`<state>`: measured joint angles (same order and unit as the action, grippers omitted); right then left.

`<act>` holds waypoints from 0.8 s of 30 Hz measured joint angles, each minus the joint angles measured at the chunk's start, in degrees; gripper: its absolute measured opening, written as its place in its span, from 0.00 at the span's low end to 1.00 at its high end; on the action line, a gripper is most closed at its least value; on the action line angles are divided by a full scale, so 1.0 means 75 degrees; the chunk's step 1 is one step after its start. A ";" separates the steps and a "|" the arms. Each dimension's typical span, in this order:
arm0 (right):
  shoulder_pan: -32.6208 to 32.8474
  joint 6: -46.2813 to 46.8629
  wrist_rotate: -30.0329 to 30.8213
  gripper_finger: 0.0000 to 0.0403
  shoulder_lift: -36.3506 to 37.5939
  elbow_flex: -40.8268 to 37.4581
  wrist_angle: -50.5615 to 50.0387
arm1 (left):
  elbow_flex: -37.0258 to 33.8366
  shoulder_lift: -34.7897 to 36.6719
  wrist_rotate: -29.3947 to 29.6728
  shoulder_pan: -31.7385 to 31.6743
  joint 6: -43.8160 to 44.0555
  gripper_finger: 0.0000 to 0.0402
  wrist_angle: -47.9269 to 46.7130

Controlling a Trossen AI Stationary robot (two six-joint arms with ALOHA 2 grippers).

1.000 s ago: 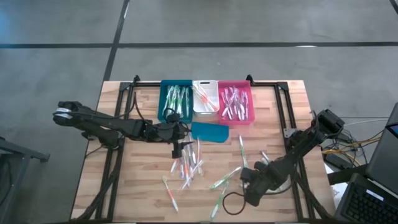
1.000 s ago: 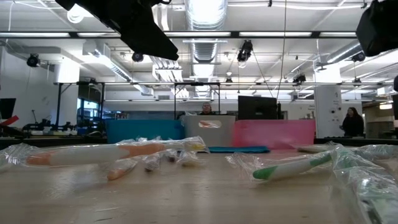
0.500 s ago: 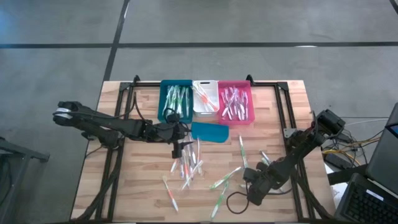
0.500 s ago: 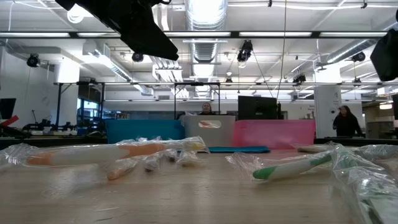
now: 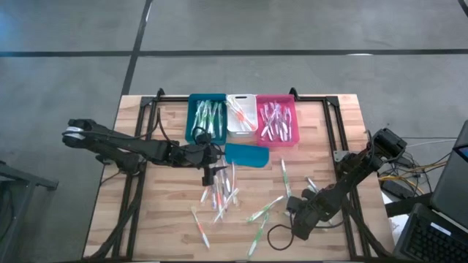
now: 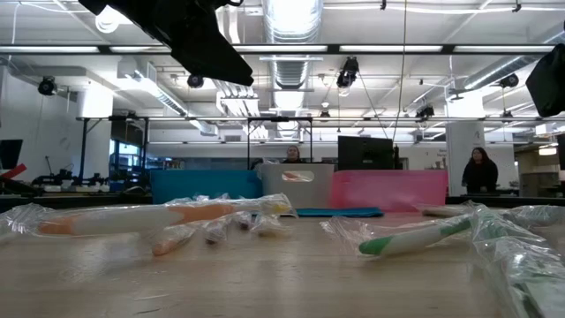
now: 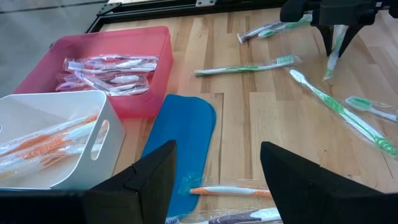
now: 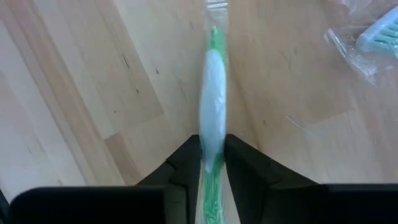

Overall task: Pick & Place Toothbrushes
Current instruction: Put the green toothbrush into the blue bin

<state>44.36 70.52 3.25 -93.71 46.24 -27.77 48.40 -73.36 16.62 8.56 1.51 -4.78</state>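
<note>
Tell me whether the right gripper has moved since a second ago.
Yes, slightly. In the high view the right gripper has edged to the right, away from the pink bin, now pinching a green toothbrush.

The right gripper (image 8: 212, 163) now has its fingers (image 8: 185, 162) drawn in against a green-and-white wrapped toothbrush (image 8: 212, 118), where a second ago they stood wider. In the high view the right arm sits slightly farther right than a second ago (a small shift only). In the low view, a person (image 6: 478, 171) in the room behind stands farther left.
</note>
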 joint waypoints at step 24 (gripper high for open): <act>-0.0015 -0.0755 0.0182 0.04 0.0216 0.0999 -0.0323 | 0.0000 0.0000 0.0000 0.0000 0.0014 0.59 0.0002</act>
<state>44.25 64.86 4.61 -92.09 53.73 -30.19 48.40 -73.36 16.62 8.56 1.62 -4.76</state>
